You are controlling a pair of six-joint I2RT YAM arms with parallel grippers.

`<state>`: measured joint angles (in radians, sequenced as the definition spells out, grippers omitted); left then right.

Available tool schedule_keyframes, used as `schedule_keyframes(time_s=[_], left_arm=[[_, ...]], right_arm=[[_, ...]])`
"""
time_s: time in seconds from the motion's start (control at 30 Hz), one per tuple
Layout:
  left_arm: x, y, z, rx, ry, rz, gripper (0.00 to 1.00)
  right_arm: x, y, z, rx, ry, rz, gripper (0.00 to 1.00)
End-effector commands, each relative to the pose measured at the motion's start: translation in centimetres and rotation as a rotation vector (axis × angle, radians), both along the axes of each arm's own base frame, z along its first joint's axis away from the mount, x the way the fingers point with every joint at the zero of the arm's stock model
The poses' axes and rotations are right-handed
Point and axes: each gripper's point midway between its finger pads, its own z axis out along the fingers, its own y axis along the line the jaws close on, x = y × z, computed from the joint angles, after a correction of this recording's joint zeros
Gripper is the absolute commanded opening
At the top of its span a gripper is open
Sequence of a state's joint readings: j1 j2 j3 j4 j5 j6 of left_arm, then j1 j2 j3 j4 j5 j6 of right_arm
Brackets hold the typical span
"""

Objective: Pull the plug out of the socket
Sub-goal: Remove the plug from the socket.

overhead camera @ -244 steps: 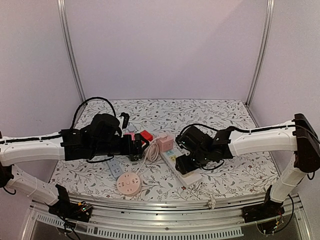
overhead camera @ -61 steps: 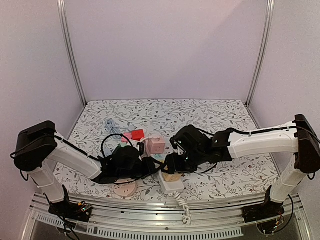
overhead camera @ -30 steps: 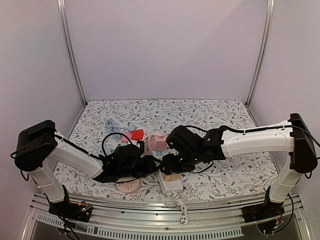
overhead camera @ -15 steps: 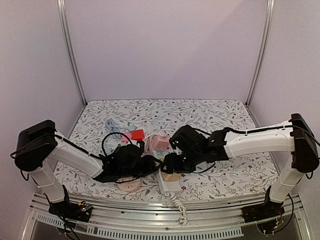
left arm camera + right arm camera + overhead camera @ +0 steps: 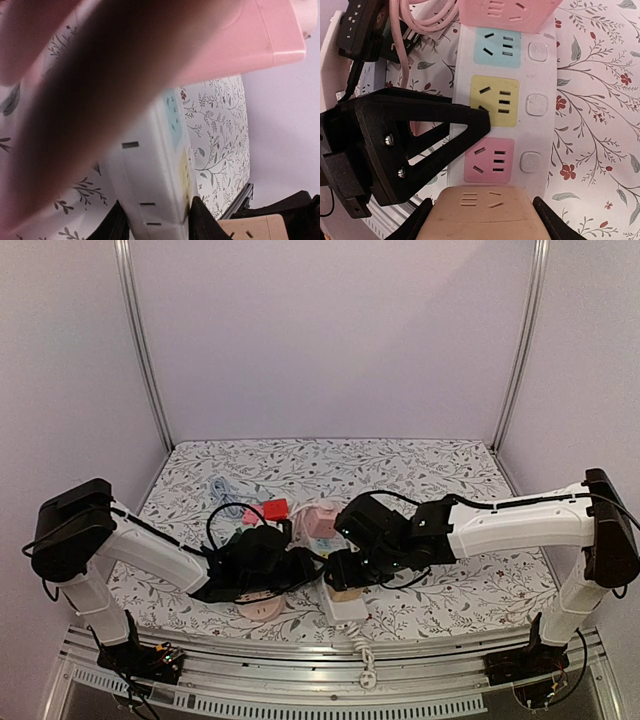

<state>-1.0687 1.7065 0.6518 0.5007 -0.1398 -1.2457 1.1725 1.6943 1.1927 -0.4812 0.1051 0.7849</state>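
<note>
Tan plug block (image 5: 479, 212) sits at the end of the white power strip (image 5: 545, 130) that points toward the arm bases, just past the strip's pink outlet (image 5: 487, 162). It looks seated, not pulled yet. The right gripper (image 5: 482, 220) is pinching that block, one finger flat on each side. The left gripper (image 5: 156, 225) reaches in from the strip's left, jaws partly closed astride the strip body. Its tips look pressed on both edges, so it reads as a hold-down grip, though that view is blurry. A pink cube adapter (image 5: 505, 7) sits at the strip's far end, and a pink cord (image 5: 400, 30) loops off the strip's left side.

Risks, my read:
- If the left hold is weak, the whole strip lifts with the plug, and the cube and cord drag along.
- If the pull is angled, the prongs bind in the strip.
- The block's sides look smooth, so the fingers may slide off before it releases.
- The two grippers are crowded together over the strip, so a jerk could knock them into each other.
</note>
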Motion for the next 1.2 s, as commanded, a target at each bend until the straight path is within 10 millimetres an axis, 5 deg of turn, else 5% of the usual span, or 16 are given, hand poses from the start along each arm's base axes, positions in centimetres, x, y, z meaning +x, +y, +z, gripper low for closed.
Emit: schedule_keyframes(time_s=[0.0, 0.53, 0.9, 1.03, 1.17], left_arm=[[-0.1, 0.4, -1.7, 0.084, -0.006, -0.045, 0.36], [0.3, 0.8, -2.5, 0.034, 0.038, -0.027, 0.35], [0.1, 0.7, -3.0, 0.054, 0.036, -0.049, 0.35], [0.2, 0.6, -2.4, 0.08, 0.024, -0.062, 0.45], [0.3, 1.4, -1.4, 0.116, -0.001, -0.056, 0.72]], right_arm=[[0.3, 1.8, 3.8, 0.04, -0.132, 0.075, 0.05], [1.0, -0.9, 4.0, 0.17, -0.095, -0.075, 0.03], [1.5, -1.0, 4.2, 0.161, -0.103, -0.075, 0.03], [2.0, -1.7, 4.7, 0.139, -0.131, -0.085, 0.03], [2.3, -2.6, 5.0, 0.114, -0.159, -0.099, 0.03]])
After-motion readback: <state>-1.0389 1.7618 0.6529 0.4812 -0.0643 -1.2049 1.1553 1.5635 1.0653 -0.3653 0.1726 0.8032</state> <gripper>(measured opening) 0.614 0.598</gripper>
